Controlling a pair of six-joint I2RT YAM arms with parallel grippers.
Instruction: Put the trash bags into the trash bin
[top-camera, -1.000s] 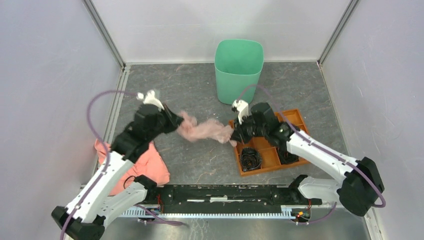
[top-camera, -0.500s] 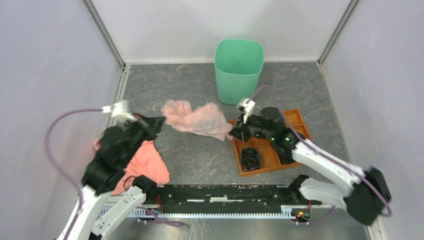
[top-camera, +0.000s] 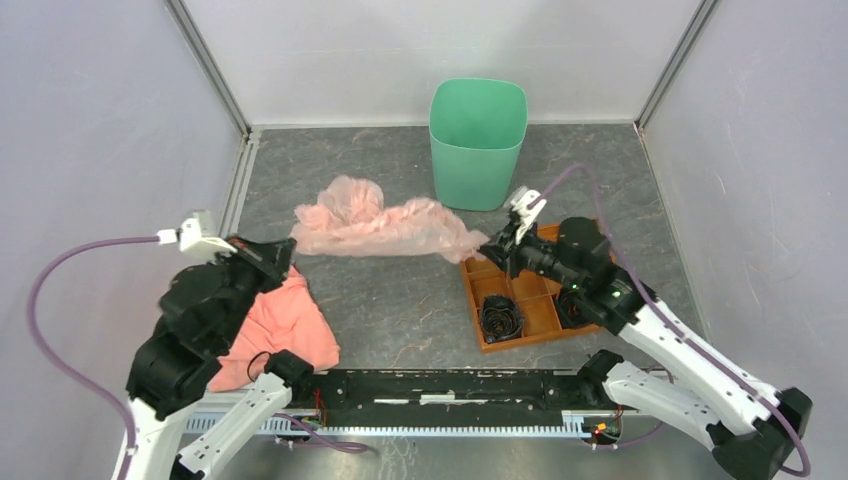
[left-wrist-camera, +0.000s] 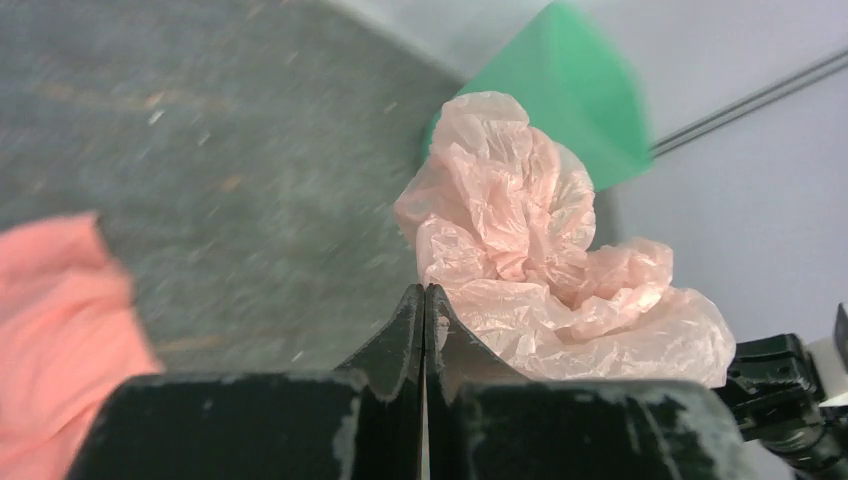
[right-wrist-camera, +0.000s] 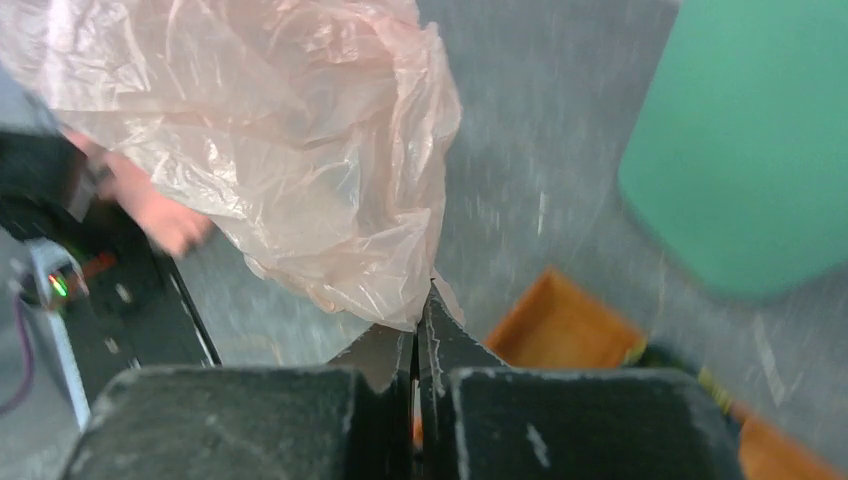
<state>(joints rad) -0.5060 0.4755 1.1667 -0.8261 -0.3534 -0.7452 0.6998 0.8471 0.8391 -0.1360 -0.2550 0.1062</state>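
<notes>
The pale pink, see-through trash bag (top-camera: 380, 228) hangs stretched out between my two grippers, in front of the mint-green trash bin (top-camera: 478, 140). My left gripper (top-camera: 290, 247) is shut at the bag's left edge. In the left wrist view the film (left-wrist-camera: 520, 260) bunches up right from the closed tips (left-wrist-camera: 425, 290), with the bin (left-wrist-camera: 570, 90) behind it. My right gripper (top-camera: 487, 250) is shut on the bag's right corner. In the right wrist view the film (right-wrist-camera: 280, 150) runs down into the pinched tips (right-wrist-camera: 420, 320), and the bin (right-wrist-camera: 750, 150) stands at the upper right.
A salmon-pink cloth (top-camera: 280, 325) lies under the left arm at the near left. An orange compartment tray (top-camera: 590, 240) with a black cable coil (top-camera: 500, 317) sits under the right arm. Grey walls close in both sides and the back.
The left arm has pulled back to the left and the right gripper has risen. The bag has stayed drawn out between them.
</notes>
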